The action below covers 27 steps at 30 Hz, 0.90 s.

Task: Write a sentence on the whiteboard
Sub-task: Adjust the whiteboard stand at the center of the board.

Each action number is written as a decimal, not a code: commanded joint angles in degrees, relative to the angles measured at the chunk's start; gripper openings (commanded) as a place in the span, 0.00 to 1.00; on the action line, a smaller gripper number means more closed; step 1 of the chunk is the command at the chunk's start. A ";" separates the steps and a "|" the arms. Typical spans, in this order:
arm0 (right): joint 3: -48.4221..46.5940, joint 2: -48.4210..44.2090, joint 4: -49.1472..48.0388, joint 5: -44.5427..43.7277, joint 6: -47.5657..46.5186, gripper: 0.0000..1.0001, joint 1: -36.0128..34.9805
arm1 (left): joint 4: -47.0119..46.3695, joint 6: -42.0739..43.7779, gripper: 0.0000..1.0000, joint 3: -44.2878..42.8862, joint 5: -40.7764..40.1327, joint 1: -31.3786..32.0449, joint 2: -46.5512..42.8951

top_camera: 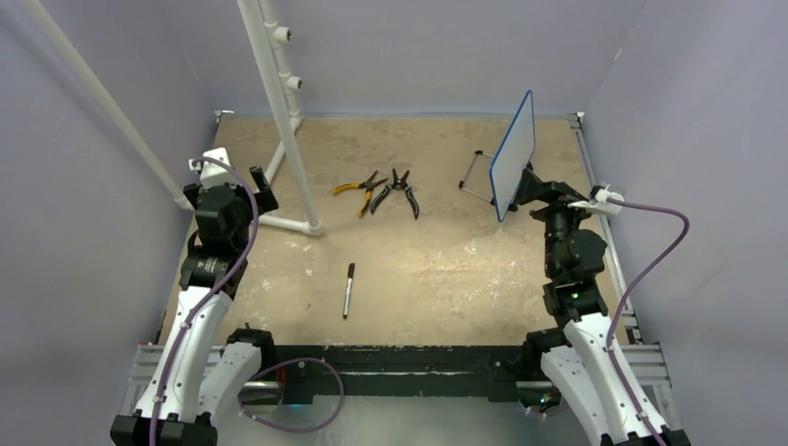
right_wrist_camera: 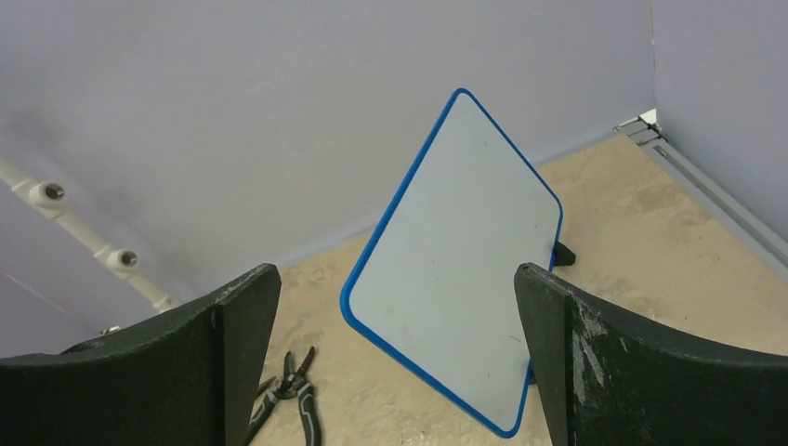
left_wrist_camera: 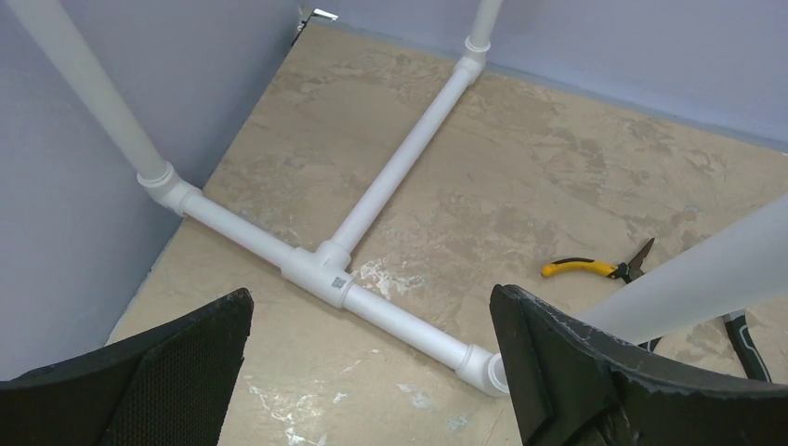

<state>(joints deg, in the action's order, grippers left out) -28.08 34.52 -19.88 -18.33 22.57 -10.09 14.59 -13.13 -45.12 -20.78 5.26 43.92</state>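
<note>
Whiteboard: the whiteboard (top_camera: 514, 156) stood at the far right of the table (top_camera: 446, 279), tilted back on its wire stand (top_camera: 476, 177), seen nearly edge-on from the top camera.
Board face: from my right wrist the whiteboard (right_wrist_camera: 455, 269) showed a plain white face inside the blue rim, with only faint grey smudges. One black foot (right_wrist_camera: 562, 253) showed behind its right edge.
Right fingers: my right gripper (top_camera: 530, 186) sat just in front of the board, fingers spread wide and gripping nothing. In my wrist view the board filled the gap of the right gripper (right_wrist_camera: 398, 274). I couldn't tell whether a finger touched it.
Hidden: part of the board's right edge was cut off by my right finger (right_wrist_camera: 650, 372). From the top camera my fingertips covered a bit of the board's right edge.
Left fingers: my left gripper (left_wrist_camera: 372, 297) was released and empty, hanging over the white pipe frame (left_wrist_camera: 372, 200) at the left side.
Room: open tabletop lay between the arms. A metal rail (right_wrist_camera: 715, 195) and the walls closed in the board's right side.
Marker: a black marker (top_camera: 348, 289) lay alone on mid-table, well apart from both grippers.
Pliers: yellow-handled pliers (top_camera: 358, 189) and black-handled pliers (top_camera: 401, 190) lay just beside each other, between frame and board.
Writing: a small square sticker (left_wrist_camera: 339, 276) on the pipe tee was too small to read.
</note>
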 commanded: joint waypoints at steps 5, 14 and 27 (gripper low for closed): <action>2.24 3.17 1.42 -4.33 8.16 0.99 0.24 | -0.16 -2.17 0.99 -2.73 -0.37 -0.25 0.55; 2.20 21.63 -3.43 8.48 14.21 0.94 7.67 | 1.84 -2.24 0.99 -2.48 -1.55 -0.25 2.77; -2.80 45.05 -13.97 27.08 17.19 0.70 21.82 | 1.83 -1.20 0.99 -1.93 3.56 -0.25 3.80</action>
<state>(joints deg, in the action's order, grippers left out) -26.37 75.07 -27.88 2.98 39.09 9.54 17.76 -14.39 -45.54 -19.05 5.26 48.53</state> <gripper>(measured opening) 0.757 0.993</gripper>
